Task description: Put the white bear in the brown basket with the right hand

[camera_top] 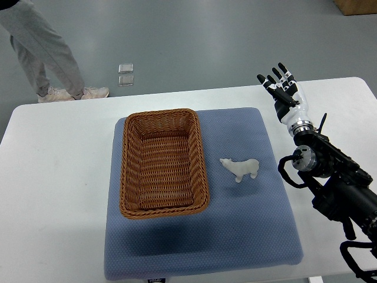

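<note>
A small white bear (240, 168) lies on its side on the blue mat (235, 224), just right of the brown wicker basket (131, 177). The basket is rectangular and holds nothing. My right hand (280, 87) is raised at the table's far right, well beyond the bear, with its fingers spread and nothing in them. Its black arm (333, 177) runs in from the lower right edge. The left arm does not show.
The mat lies on a white table (53, 188). A person's legs (44, 53) stand on the grey floor beyond the table's far left corner. Two small clear squares (125, 74) lie on the floor.
</note>
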Controlling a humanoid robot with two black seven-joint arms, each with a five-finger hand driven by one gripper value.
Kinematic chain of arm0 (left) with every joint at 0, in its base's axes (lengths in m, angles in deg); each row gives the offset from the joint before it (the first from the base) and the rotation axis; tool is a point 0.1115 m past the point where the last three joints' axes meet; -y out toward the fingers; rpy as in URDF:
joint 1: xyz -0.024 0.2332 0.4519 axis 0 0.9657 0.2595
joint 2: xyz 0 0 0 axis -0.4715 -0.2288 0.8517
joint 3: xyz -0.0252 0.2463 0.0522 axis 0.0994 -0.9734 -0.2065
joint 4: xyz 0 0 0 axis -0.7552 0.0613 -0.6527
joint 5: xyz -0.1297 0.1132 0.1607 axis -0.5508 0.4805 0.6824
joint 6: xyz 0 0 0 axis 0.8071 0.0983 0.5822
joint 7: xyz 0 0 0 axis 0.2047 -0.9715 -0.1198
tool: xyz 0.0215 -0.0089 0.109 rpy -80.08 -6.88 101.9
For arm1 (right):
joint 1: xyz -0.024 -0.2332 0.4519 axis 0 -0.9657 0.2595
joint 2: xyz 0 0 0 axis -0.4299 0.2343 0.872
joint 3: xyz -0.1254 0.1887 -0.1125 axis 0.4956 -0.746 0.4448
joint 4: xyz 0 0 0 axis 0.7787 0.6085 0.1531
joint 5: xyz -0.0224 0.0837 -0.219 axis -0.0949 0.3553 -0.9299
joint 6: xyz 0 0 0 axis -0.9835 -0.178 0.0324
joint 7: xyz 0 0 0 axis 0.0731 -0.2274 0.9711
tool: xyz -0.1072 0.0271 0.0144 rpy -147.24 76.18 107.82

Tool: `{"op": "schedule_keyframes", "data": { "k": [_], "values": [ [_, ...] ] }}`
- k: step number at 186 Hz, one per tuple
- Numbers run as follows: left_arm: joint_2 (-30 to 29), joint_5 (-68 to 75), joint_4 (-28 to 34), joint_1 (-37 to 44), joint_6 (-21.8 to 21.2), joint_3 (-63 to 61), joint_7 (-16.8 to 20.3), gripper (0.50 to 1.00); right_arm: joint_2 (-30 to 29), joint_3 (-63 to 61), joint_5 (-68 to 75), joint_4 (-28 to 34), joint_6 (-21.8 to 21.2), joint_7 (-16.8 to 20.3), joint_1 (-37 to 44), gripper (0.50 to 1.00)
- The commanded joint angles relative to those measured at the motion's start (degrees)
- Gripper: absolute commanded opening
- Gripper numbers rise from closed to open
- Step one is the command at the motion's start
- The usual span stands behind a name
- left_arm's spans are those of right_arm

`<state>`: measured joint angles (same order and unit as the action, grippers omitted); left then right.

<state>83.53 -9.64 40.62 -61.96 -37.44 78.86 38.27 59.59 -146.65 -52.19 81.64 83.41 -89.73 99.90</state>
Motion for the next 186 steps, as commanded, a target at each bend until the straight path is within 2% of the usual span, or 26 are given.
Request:
{"op": "schedule_keyframes", "data": {
  "k": [1,46,68,87,141,186],
  "values": [
    [0.0,0.0,0.0,0.0,0.0,-0.1,0.0,1.0,0.7,0.3,0.0,0.1,0.2,0.0,0.2,0.924],
    [0.0,0.0,0.0,0.0,0.0,-0.1,0.0,1.0,3.6,1.9,-1.4,1.6,0.5,0.5,1.5,0.921],
    [0.0,0.0,0.0,0.0,0.0,0.0,0.0,1.0,5.5,7.0,-4.6,4.3,2.9,0.6,3.5,0.921],
    [0.0,0.0,0.0,0.0,0.0,0.0,0.0,1.0,6.0,10.3,-8.5,4.4,3.2,0.6,5.7,0.921],
    [0.0,0.0,0.0,0.0,0.0,0.0,0.0,1.0,13.0,20.2,-21.7,8.6,0.6,1.9,8.5,0.921],
    [0.0,0.1,0.0,0.0,0.0,0.1,0.0,1.0,23.2,33.1,-30.6,17.9,-3.6,3.0,13.2,0.921]
  ]
}}
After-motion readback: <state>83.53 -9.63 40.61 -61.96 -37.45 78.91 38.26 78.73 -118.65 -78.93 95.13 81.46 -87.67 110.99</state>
